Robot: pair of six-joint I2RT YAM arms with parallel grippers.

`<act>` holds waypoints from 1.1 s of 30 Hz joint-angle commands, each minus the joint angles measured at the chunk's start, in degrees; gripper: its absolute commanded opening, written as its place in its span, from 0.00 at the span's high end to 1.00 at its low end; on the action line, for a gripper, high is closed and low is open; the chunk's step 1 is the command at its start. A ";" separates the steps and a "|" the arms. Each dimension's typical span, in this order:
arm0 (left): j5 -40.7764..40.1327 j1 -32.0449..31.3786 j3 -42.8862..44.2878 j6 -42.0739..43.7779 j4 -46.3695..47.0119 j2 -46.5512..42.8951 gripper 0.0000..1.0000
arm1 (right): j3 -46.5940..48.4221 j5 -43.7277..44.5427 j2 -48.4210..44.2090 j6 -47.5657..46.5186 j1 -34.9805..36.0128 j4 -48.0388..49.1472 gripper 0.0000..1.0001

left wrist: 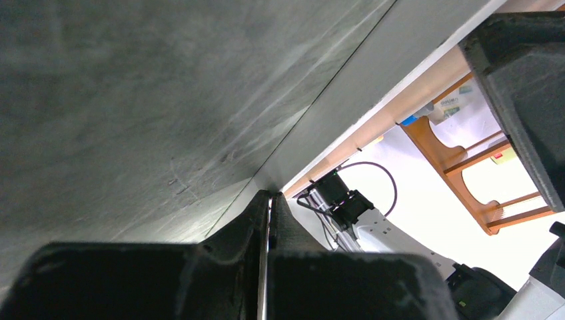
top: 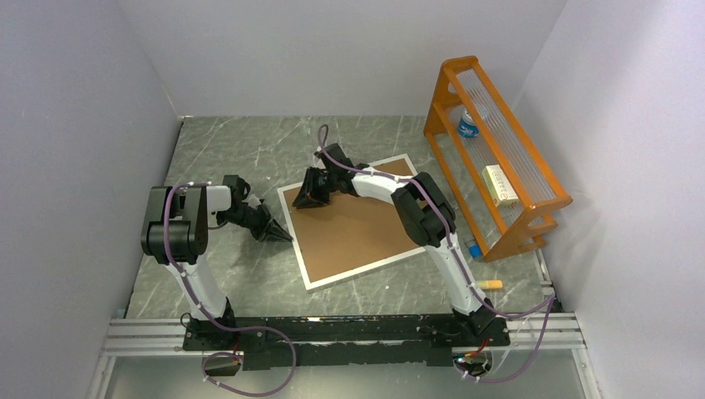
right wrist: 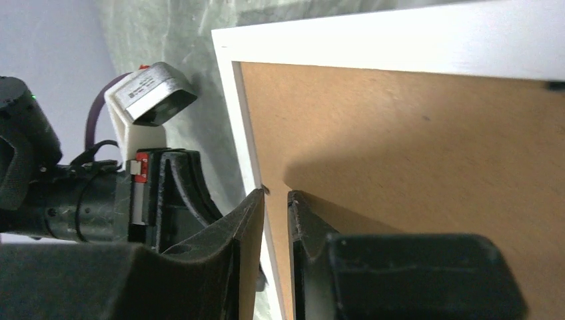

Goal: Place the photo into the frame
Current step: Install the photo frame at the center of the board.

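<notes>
The frame [top: 357, 271] lies face down on the table [top: 249, 150]. The brown backing board [top: 357, 229] hides its interior. The left gripper [top: 276, 233], jaws closed, points at the left border; contact cannot be confirmed. The right gripper [top: 312, 199], jaws narrowly parted, straddles the border near the far-left corner.

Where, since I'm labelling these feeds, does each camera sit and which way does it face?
Top: high behind the bases, looking down at frame and rack; left arm and right arm show.
Left wrist: low, looking along the frame's edge; shut left gripper shows.
Right wrist: over the frame's corner; right gripper, fingers slightly apart, shows.
Shared: left wrist and top both see the rack.
</notes>
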 commanded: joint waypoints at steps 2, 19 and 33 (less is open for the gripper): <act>-10.78 -1.09 -4.09 1.25 4.14 3.00 0.86 | -5.24 12.63 -5.47 -9.85 -2.14 -9.66 0.74; -9.79 -1.11 -2.43 1.89 3.14 7.59 0.71 | -26.81 -20.08 -17.08 -13.16 6.57 17.12 0.84; -12.88 -1.05 -2.30 3.04 0.25 6.71 0.77 | -26.92 -6.65 -12.01 -13.39 4.38 6.67 0.88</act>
